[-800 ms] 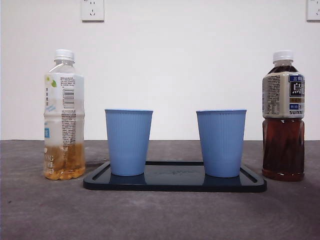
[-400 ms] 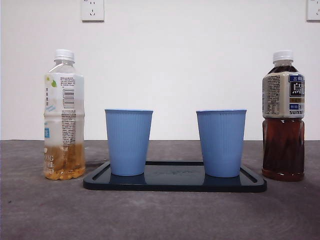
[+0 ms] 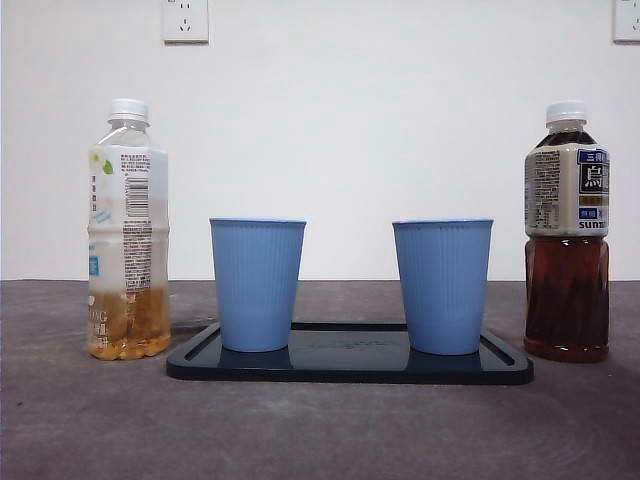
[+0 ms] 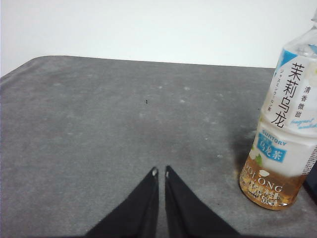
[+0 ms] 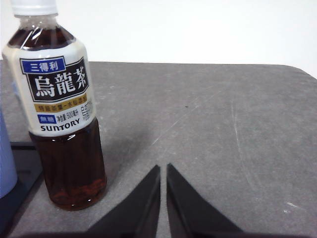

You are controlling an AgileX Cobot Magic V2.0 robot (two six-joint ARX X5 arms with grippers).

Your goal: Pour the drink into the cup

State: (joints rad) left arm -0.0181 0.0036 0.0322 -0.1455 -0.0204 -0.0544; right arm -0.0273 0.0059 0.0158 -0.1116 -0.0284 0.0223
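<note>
Pale jasmine-tea plastic bottle (image 3: 128,230), a quarter full, light and squashy, stands near the bench's (image 3: 80,430) left edge; I'd grip its waist. Two blue ribbed cups (image 3: 257,284) share a black tray (image 3: 350,368). Fuller dark oolong bottle (image 3: 566,232) stands right. Left claw (image 4: 160,172) and right claw (image 5: 163,168) sit pinched closed, empty.

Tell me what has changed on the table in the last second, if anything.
Nothing visibly changed. Both bottles, the light tea bottle and the dark tea bottle, stand capped beside the tray, which holds the two blue cups. Neither tool has taken hold of anything.
</note>
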